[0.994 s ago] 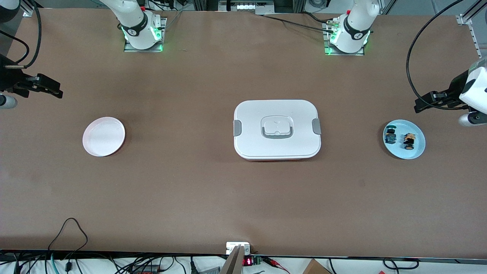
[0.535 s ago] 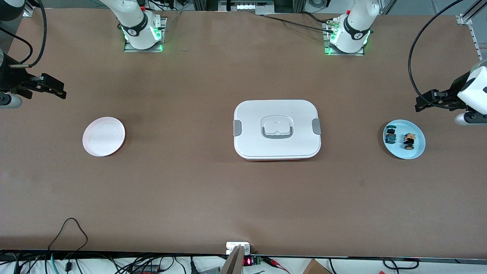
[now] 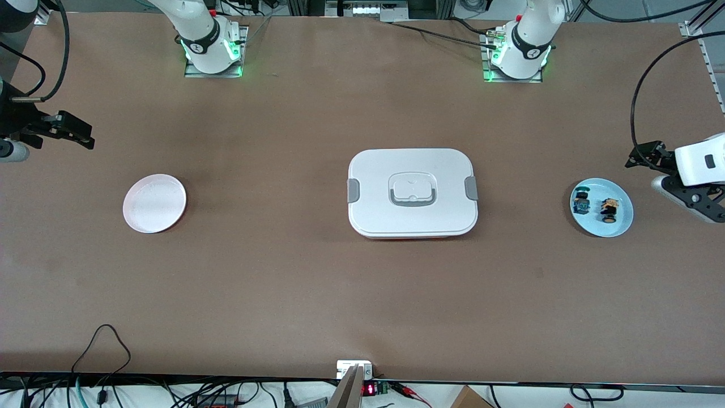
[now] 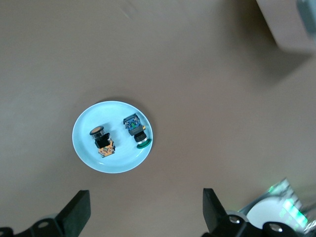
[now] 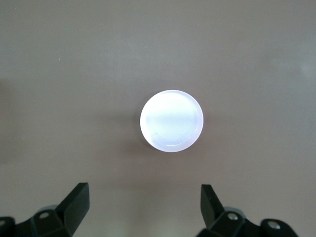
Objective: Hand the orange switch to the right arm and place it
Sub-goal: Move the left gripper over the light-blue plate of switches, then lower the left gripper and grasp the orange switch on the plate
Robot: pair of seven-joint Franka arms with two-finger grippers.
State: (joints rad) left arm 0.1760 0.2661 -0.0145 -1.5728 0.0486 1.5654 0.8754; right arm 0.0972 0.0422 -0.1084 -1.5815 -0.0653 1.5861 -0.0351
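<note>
- My left tool (image 4: 143, 217) hangs in the air with its two fingers (image 4: 76, 212) spread wide and nothing between them. In the front view it shows at the left arm's end of the counter (image 3: 362, 283), just beside the blue plate (image 3: 620, 226).
- From the left wrist view I look straight down on that blue plate (image 4: 84, 148), which lies clear of both fingers.
- The orange switch (image 4: 102, 142) lies on the blue plate, untouched; in the front view I see it (image 3: 609, 209) on the part of the plate toward the left arm's end.
- Beside it on the same plate lies a blue switch (image 4: 135, 129) with a green cap, close to the orange one but apart from it; front view (image 3: 580, 203).
- My right tool (image 5: 143, 215) waits in the air at the right arm's end of the counter, fingers (image 5: 76, 205) wide apart and holding nothing; front view (image 3: 85, 139).
- Below it I see a white plate (image 5: 171, 121), bare; front view (image 3: 154, 203).
- Midway between the two plates sits a white box (image 3: 412, 192) with grey clips at both ends and a grey handle on its lid.
</note>
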